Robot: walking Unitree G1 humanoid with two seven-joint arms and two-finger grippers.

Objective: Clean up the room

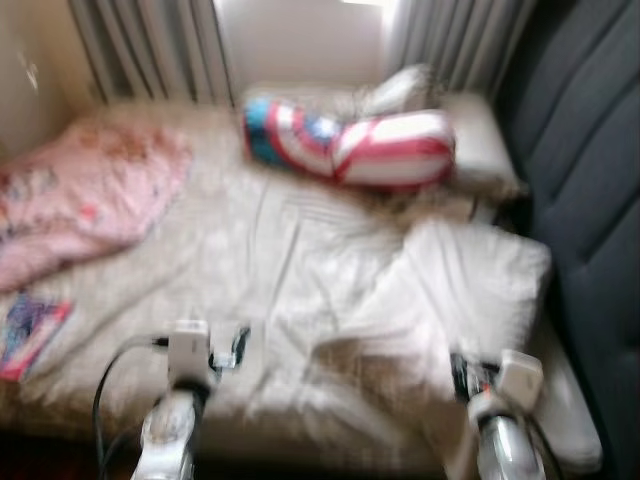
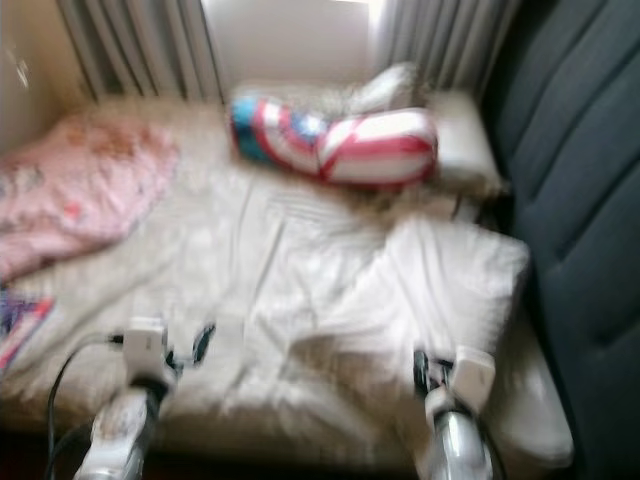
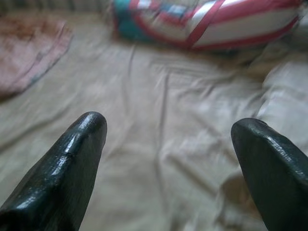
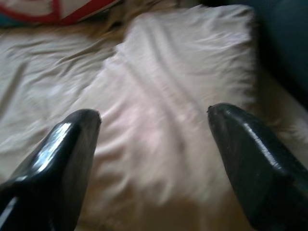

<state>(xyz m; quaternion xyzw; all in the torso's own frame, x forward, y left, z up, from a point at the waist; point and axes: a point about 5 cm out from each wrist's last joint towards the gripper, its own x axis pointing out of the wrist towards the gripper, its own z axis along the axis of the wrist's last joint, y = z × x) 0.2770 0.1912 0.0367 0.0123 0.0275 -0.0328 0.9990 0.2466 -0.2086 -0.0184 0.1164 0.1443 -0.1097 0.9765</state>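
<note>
A bed with a rumpled cream sheet (image 1: 290,260) lies before me. A pink blanket (image 1: 85,195) is bunched at its far left. At the head of the bed lies a red, white and blue shield-pattern pillow (image 1: 350,145). A white pillow (image 1: 470,280) lies crooked on the right side. My left gripper (image 3: 168,125) hovers open over the bare sheet, pointing toward the patterned pillow (image 3: 211,21). Over the white pillow (image 4: 183,82) my right gripper (image 4: 154,113) is open, with nothing between its fingers. Both arms reach in from the near edge of the bed.
A colourful book (image 1: 30,335) rests at the bed's near left edge. A dark padded panel (image 1: 590,190) runs along the right side. Grey curtains (image 1: 150,45) and a bright window stand behind the bed. Another pale pillow (image 1: 480,140) lies at the back right.
</note>
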